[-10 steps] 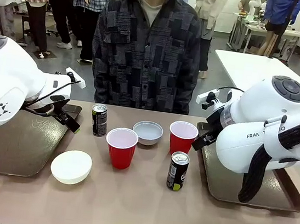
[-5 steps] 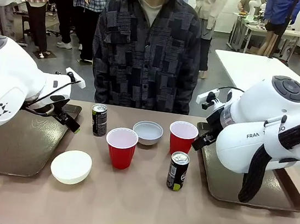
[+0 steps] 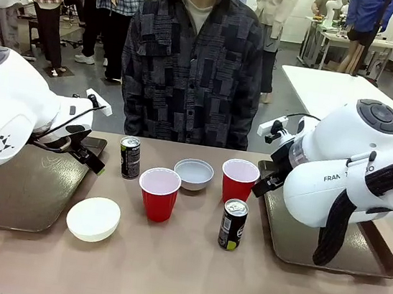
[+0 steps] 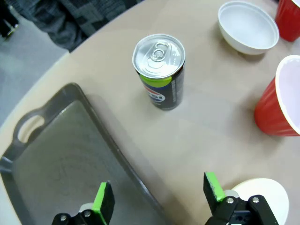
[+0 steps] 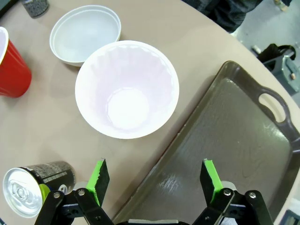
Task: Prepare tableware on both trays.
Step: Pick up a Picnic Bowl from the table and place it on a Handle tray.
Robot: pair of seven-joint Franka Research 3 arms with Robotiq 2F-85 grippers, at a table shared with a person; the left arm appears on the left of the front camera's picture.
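Note:
Two dark brown trays lie at the table's sides, the left tray (image 3: 16,192) and the right tray (image 3: 300,242). Between them stand two red cups (image 3: 159,194) (image 3: 239,180), two black cans (image 3: 130,157) (image 3: 233,224), a white bowl (image 3: 93,218) and a pale grey-blue bowl (image 3: 193,174). My left gripper (image 4: 158,192) hangs open over the left tray's inner rim (image 4: 117,154), short of the far can (image 4: 159,70). Open too, my right gripper (image 5: 154,173) hovers by the right tray's rim (image 5: 187,136), just short of the right red cup (image 5: 126,89). Neither holds anything.
A person in a dark patterned shirt (image 3: 191,66) stands at the table's far edge, hands out of sight. Both trays are bare inside. More people and tables show in the room behind. The near strip of the table (image 3: 178,282) is free.

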